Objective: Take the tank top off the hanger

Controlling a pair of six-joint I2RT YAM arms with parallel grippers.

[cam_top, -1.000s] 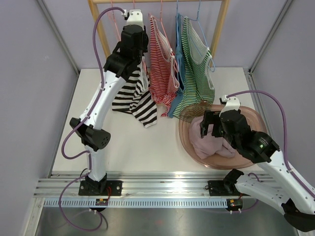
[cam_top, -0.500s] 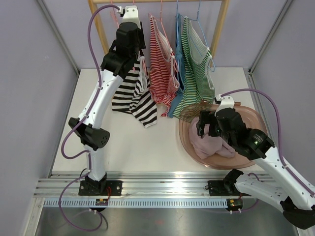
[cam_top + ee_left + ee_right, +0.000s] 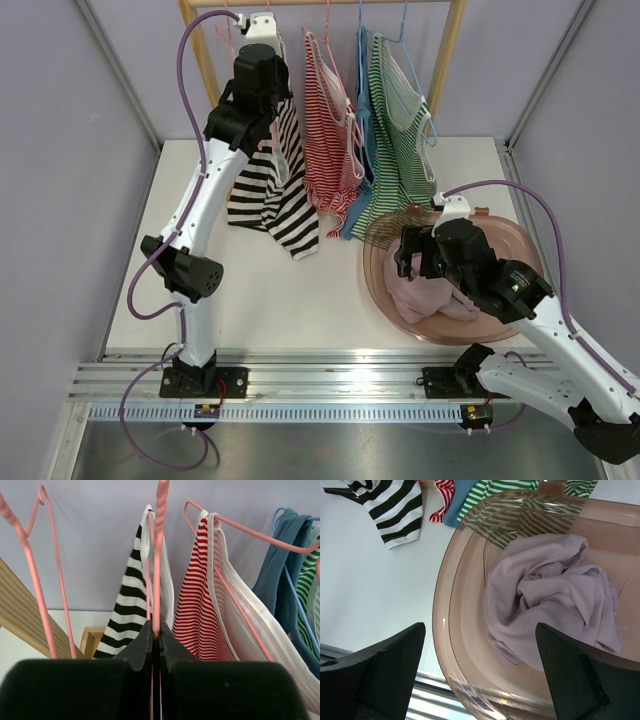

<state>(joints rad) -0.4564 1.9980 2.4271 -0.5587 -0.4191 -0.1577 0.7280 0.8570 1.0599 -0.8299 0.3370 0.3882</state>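
A black-and-white striped tank top [image 3: 270, 195] hangs from a pink hanger [image 3: 159, 555] on the wooden rack [image 3: 203, 70]. My left gripper [image 3: 156, 627] is raised to the rack and shut on that hanger's twisted neck, just under the hook; the striped tank top [image 3: 131, 595] drapes behind the fingers. In the top view the left gripper [image 3: 272, 105] sits over the top's shoulder. My right gripper [image 3: 480, 627] stands wide open with nothing between its fingers, hovering over a lilac garment [image 3: 550, 590] in a brown see-through bowl [image 3: 442, 605].
A red-striped top [image 3: 325, 130], a blue top [image 3: 365, 150] and a green-striped top [image 3: 400, 130] hang to the right on the same rack. An empty pink hanger [image 3: 47, 570] hangs at the left. The bowl [image 3: 375, 270] stands at the table's front right.
My left gripper has stayed up near the rail and its jaws have shut on the hanger's neck. The right arm has drifted slightly left over the bowl, still open.
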